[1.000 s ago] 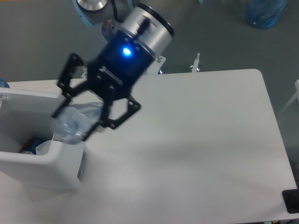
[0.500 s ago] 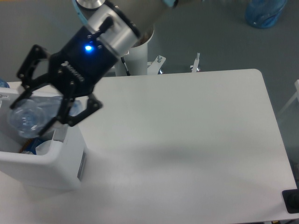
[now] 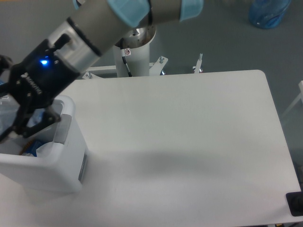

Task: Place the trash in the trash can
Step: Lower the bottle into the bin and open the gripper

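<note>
i see my gripper (image 3: 14, 124) over the bin (image 3: 66, 161) at far left; grip state unclear. i'd release only well inside the rim.

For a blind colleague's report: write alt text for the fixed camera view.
A robot arm reaches down from the top left, its black gripper over the open white trash can at the left edge of a white table. A clear bottle shows faintly between its fingers, partly cut off.
</note>
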